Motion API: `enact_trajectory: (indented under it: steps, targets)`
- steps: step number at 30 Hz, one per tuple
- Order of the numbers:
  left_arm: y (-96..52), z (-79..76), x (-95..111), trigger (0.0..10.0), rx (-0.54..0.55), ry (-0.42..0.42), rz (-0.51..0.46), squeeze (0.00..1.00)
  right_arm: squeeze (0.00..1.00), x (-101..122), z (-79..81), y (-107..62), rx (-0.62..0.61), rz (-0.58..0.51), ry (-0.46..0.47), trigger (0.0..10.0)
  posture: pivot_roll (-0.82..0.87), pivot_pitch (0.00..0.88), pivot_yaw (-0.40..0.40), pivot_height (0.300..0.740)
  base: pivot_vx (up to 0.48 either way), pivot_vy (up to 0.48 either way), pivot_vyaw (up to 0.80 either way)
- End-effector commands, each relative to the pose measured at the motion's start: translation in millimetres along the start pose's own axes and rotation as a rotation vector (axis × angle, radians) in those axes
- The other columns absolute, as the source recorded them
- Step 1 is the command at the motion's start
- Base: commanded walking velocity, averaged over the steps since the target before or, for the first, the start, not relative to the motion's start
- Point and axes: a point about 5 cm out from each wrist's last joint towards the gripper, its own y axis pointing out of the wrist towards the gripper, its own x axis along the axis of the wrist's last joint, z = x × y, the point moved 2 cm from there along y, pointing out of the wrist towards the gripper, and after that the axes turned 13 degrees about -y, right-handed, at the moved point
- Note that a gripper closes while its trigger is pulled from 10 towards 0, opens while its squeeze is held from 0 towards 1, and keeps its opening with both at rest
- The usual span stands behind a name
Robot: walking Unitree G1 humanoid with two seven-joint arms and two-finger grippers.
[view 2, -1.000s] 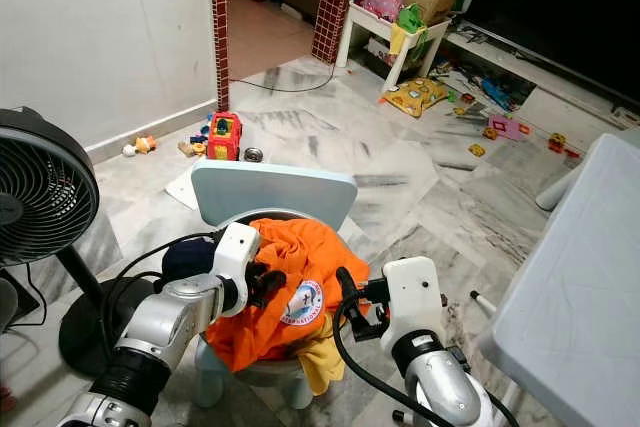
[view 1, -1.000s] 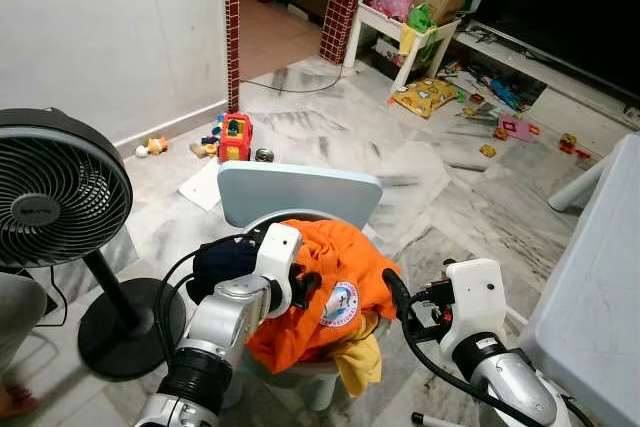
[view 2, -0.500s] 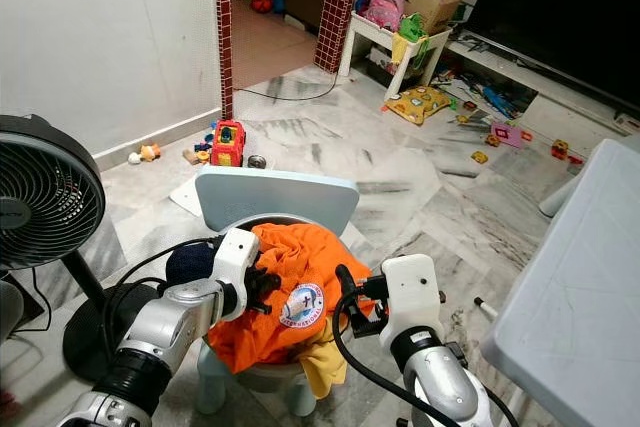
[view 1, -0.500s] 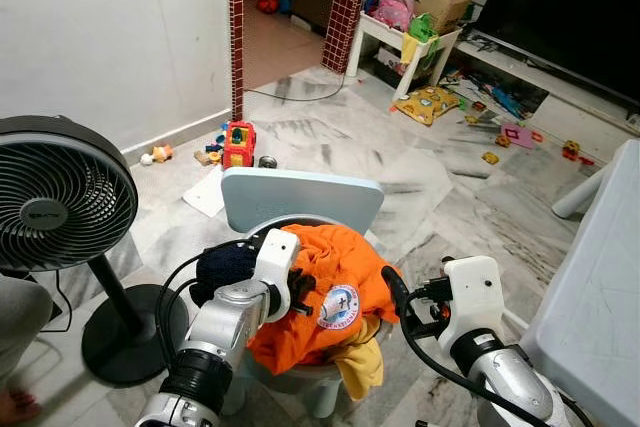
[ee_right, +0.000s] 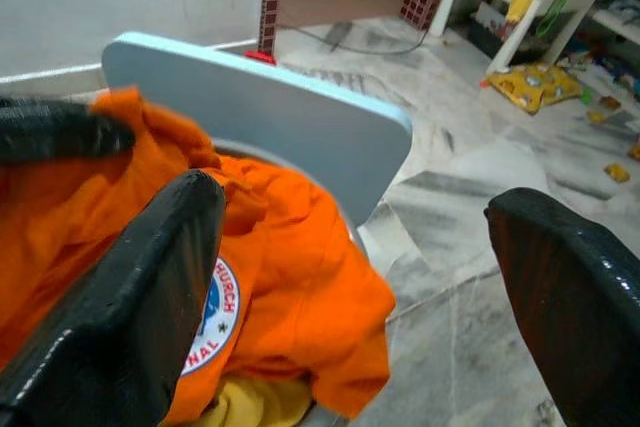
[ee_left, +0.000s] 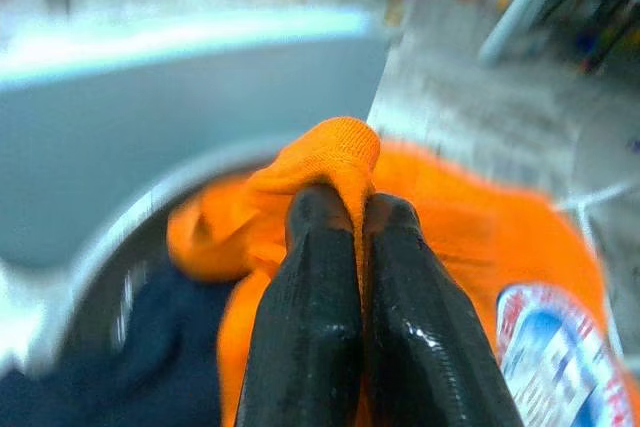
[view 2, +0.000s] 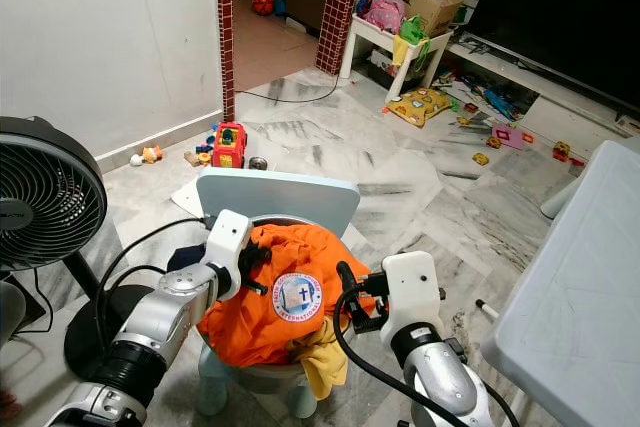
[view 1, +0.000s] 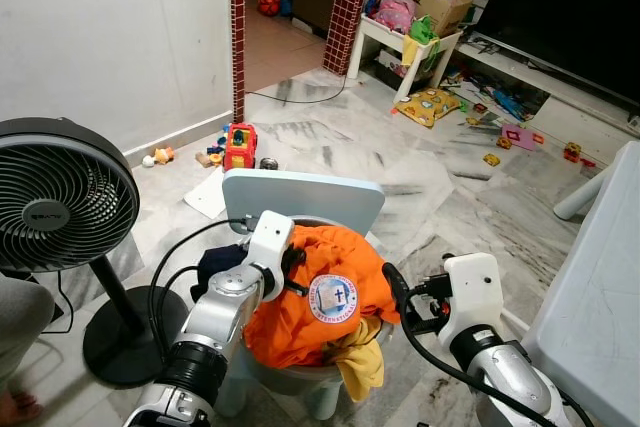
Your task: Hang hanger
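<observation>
The chair's pale blue backrest (view 1: 300,196) walls off the far side of the heaped orange shirt (view 1: 320,297). A standing fan (view 1: 60,197) crowds the left, with its base on the floor beside the left arm. The grey counter (view 1: 600,287) edges in on the right. Between chair and counter the marble floor (view 1: 470,227) lies open; toys litter it farther off.
</observation>
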Motion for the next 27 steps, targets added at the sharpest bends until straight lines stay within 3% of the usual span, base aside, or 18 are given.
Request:
enact_trajectory:
  steps: [1, 5, 8, 10, 12, 15, 18, 21, 26, 27]
  targets:
    - [-4.7, -5.4, 13.4, 0.0, -0.055, 0.040, -0.077, 0.00, 0.00, -0.1, -8.5, 2.6, -0.037, -0.004, -0.009, 10.0, 0.01, 0.000, -0.135, 0.740, 0.000, 0.000, 0.00]
    - [-14.4, -4.9, 24.1, 0.0, -0.105, 0.127, -0.151, 0.00, 0.00, 1.6, -10.6, 7.2, -0.047, -0.018, -0.008, 10.0, 0.03, 0.000, -0.133, 0.740, 0.000, 0.000, 0.00]
    - [-19.6, -15.0, 29.4, 0.0, -0.197, 0.270, -0.172, 0.00, 0.00, 1.5, -10.5, 10.0, -0.049, -0.023, -0.006, 10.0, 0.04, 0.000, -0.132, 0.740, 0.000, 0.000, 0.00]
    - [-21.7, -25.3, 24.0, 0.0, -0.294, 0.392, -0.130, 0.00, 0.00, 2.1, -10.3, 12.5, -0.049, -0.028, -0.005, 10.0, 0.04, 0.000, -0.131, 0.740, 0.000, 0.000, 0.00]
    - [-22.5, -28.4, 21.5, 0.0, -0.328, 0.420, -0.115, 0.00, 0.00, 2.1, -10.2, 13.5, -0.049, -0.030, -0.005, 10.0, 0.04, 0.000, -0.130, 0.740, 0.000, 0.000, 0.00]
    - [-23.4, -37.1, 5.5, 0.0, -0.440, 0.513, -0.002, 0.00, 0.00, 3.4, -10.5, 15.5, -0.051, -0.037, -0.005, 10.0, 0.04, 0.000, -0.127, 0.740, 0.000, 0.000, 0.00]
    - [-24.9, -40.1, -1.1, 0.0, -0.487, 0.544, 0.036, 0.00, 0.00, 2.8, -10.7, 14.8, -0.053, -0.036, -0.006, 10.0, 0.03, 0.000, -0.125, 0.740, 0.000, 0.000, 0.00]
    - [-31.3, -42.4, -23.0, 0.0, -0.599, 0.628, 0.168, 0.00, 0.00, -0.3, -11.2, 11.7, -0.057, -0.027, -0.008, 10.0, 0.02, 0.000, -0.124, 0.740, 0.000, 0.000, 0.00]
    - [-34.0, -40.7, -35.7, 0.0, -0.635, 0.702, 0.235, 0.00, 0.00, -1.5, -11.1, 10.6, -0.055, -0.022, -0.010, 10.0, 0.02, 0.000, -0.125, 0.740, 0.000, 0.000, 0.00]
    - [-33.2, -40.6, -35.3, 2.1, -0.628, 0.707, 0.230, 0.00, 0.00, -1.5, -11.1, 10.4, -0.055, -0.021, -0.010, 10.0, 0.01, 0.000, -0.127, 0.740, 0.000, 0.000, 0.00]
